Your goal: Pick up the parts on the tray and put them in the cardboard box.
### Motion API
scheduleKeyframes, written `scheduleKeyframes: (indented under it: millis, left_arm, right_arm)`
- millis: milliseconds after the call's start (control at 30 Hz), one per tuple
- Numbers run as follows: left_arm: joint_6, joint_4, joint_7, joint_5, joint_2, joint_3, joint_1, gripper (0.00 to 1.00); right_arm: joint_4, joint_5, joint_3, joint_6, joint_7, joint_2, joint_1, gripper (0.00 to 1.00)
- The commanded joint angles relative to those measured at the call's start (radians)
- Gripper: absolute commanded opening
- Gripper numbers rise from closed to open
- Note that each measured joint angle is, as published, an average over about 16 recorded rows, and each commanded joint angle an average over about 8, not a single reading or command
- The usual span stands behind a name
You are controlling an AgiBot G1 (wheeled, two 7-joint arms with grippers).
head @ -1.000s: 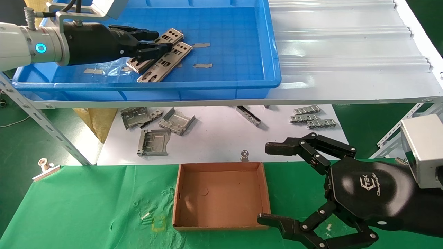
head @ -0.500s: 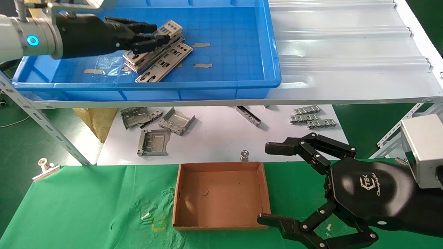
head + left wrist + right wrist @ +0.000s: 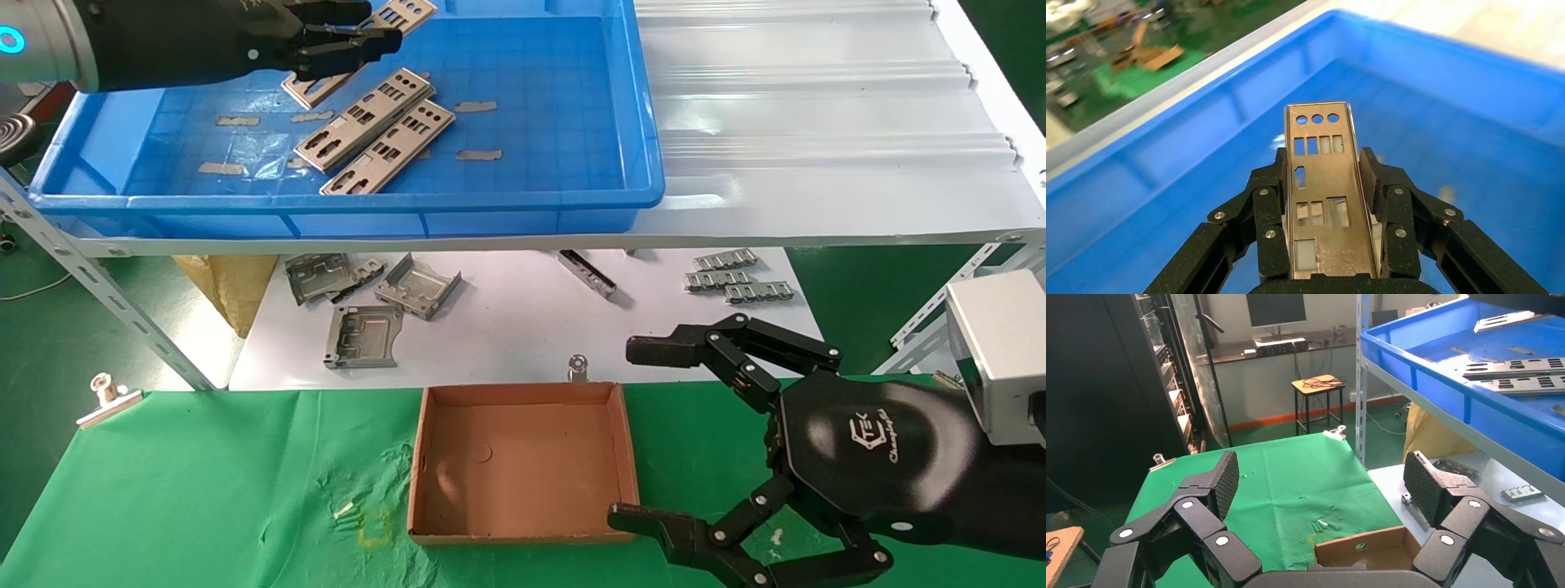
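My left gripper (image 3: 347, 37) is shut on one flat silver part (image 3: 392, 15), held above the floor of the blue tray (image 3: 572, 98) at its back left. In the left wrist view that part (image 3: 1324, 184) sits lengthwise between the two black fingers (image 3: 1269, 202). Two more parts (image 3: 364, 118) (image 3: 391, 147) lie side by side on the tray floor. The brown cardboard box (image 3: 523, 464) stands empty on the green cloth below. My right gripper (image 3: 645, 433) hangs open just right of the box and holds nothing.
Bent grey brackets (image 3: 368, 306) and ridged clip strips (image 3: 735, 282) lie on the white lower shelf. A white corrugated sheet (image 3: 817, 98) lies to the right of the tray. Binder clips (image 3: 105, 396) (image 3: 578, 367) pin the cloth.
My left gripper has risen and drawn back toward the tray's far left, lifting one part off the pile. The other two parts stay on the tray floor. The right arm has not moved.
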Motion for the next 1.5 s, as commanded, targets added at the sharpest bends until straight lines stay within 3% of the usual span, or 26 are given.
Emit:
scheduleKeyframes:
  millis: [33, 333, 600, 867, 1067, 1300, 1367, 1500]
  left_arm:
    - [0.041, -0.006, 0.004, -0.005, -0.007, -0.003, -0.007, 0.00]
    - [0.324, -0.060, 0.055, -0.025, -0.041, -0.003, 0.023, 0.00]
    - [0.350, -0.304, 0.058, -0.132, -0.088, 0.053, 0.171, 0.00]
    - [0.334, -0.558, 0.053, -0.262, -0.142, 0.194, 0.342, 0.00]
    - [0.296, -0.491, 0.219, -0.225, -0.069, 0.281, 0.419, 0.00]
    - [0.223, -0.302, 0.392, -0.183, 0.043, 0.308, 0.460, 0.00]
    - [0.195, -0.256, 0.431, -0.175, 0.073, 0.311, 0.467, 0.13]
    - [0.114, -0.178, 0.503, -0.156, 0.131, 0.319, 0.476, 0.63]
  right_arm:
    - [0.000, 0.000, 0.000, 0.000, 0.000, 0.000, 0.000, 1.00]
    - [0.000, 0.000, 0.000, 0.000, 0.000, 0.000, 0.000, 1.00]
    - [0.000, 0.000, 0.000, 0.000, 0.000, 0.000, 0.000, 1.00]
    - [0.000, 0.000, 0.000, 0.000, 0.000, 0.000, 0.000, 1.00]
    - [0.000, 0.000, 0.000, 0.000, 0.000, 0.000, 0.000, 1.00]
    - [0.000, 0.000, 0.000, 0.000, 0.000, 0.000, 0.000, 1.00]
    - [0.000, 0.000, 0.000, 0.000, 0.000, 0.000, 0.000, 1.00]
    - [0.000, 0.000, 0.000, 0.000, 0.000, 0.000, 0.000, 1.00]
